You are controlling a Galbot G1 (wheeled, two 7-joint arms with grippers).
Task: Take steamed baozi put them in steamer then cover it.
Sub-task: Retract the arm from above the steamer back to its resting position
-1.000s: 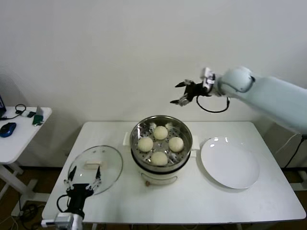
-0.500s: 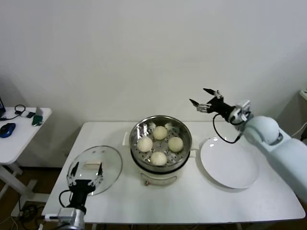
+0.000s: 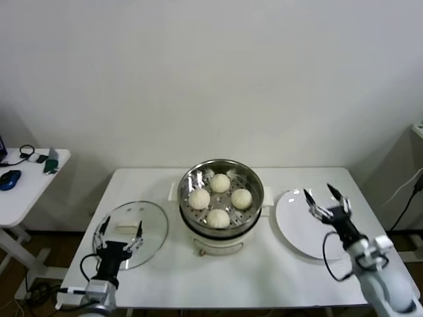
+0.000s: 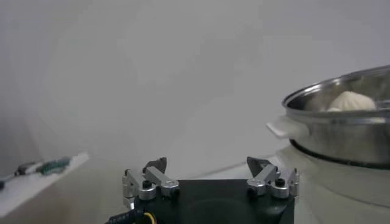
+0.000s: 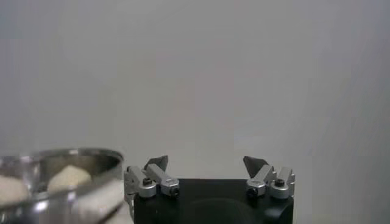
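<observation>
Head view: steamer (image 3: pixel 221 181) sits mid-desk, steel basket on its white pot base, w/ four steamed baozi (image 3: pixel 220 199) inside, one each at 12, 3, 6 and 9 o'clock of the basket. No lid on it. The cover (image 3: pixel 132 232), clear glass w/ cream bar handle, lies flat on the desk (image 3: pixel 264 277) at roughly 8 o'clock of the steamer, near but not touching it. White plate (image 3: pixel 297 221) lies at 3 o'clock of the steamer, just beside the pot's side handle.

Left gripper (image 3: pixel 119 232) is well above the near desk edge, over the cover's near rim, fingers apart, holding nothing. It doesn't touch the glass. Right gripper (image 3: pixel 328 201) is over the plate's right part, at about 4 o'clock of the steamer, fingers spread wide, also holding nothing.

Left wrist view: left gripper (image 4: pixel 210 175) w/ both fingers (image 4: pixel 153 173) apart, bare gap betw. them; the steamer (image 4: pixel 347 131) stands off to one side, one bao peeking over the rim.

Right wrist view: right gripper (image 5: pixel 208 173) fingers (image 5: pixel 259 170) apart too, steamer rim (image 5: pixel 55 164) w/ two buns showing at the picture's edge.

Side table (image 3: pixel 23 185) stands at 9 o'clock, well apart from the desk, w/ a blue mouse (image 3: pixel 10 178) on it.
</observation>
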